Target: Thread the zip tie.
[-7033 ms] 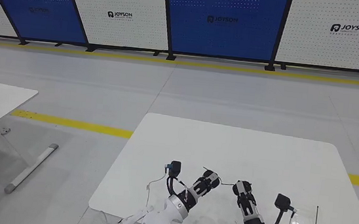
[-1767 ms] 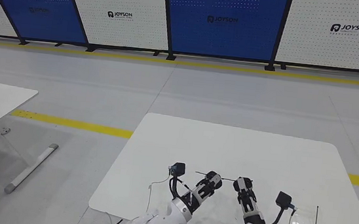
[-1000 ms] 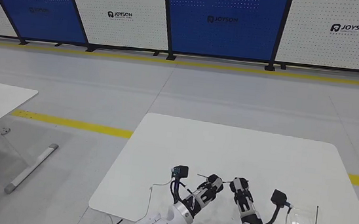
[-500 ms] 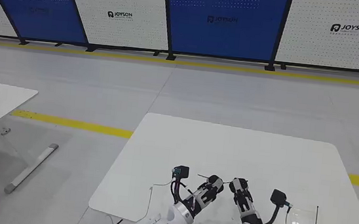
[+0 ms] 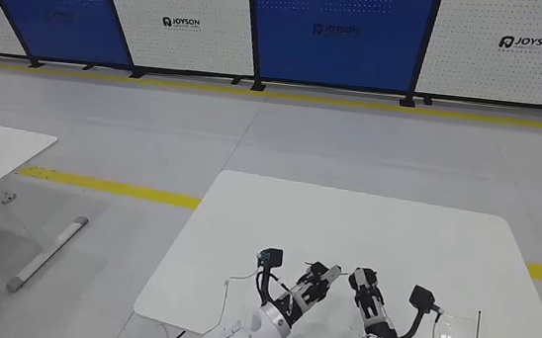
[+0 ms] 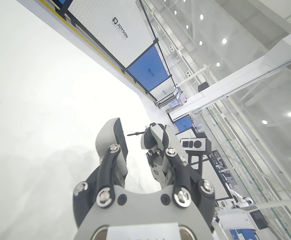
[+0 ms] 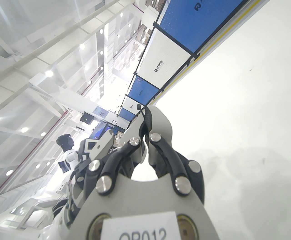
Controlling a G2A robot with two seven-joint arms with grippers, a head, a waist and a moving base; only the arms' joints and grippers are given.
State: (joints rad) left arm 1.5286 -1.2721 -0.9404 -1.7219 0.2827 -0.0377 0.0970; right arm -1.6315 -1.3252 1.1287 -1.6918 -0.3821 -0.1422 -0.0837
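holding zip tie [image 7: 139, 106] pinched in clenched right claw [image 7: 146, 118], raised well above counter [image 5: 364, 229], short end sticking out past the fingertips. left claw [image 6: 138, 128] released, fingers spread, set tip to tip with right claw. end of tie poking into that gap, probably presented for left to take. not yet threaded.

Right gripper [image 5: 357, 275], gripping zip tie [image 6: 136, 133], stands just beside left gripper [image 5: 327, 270].
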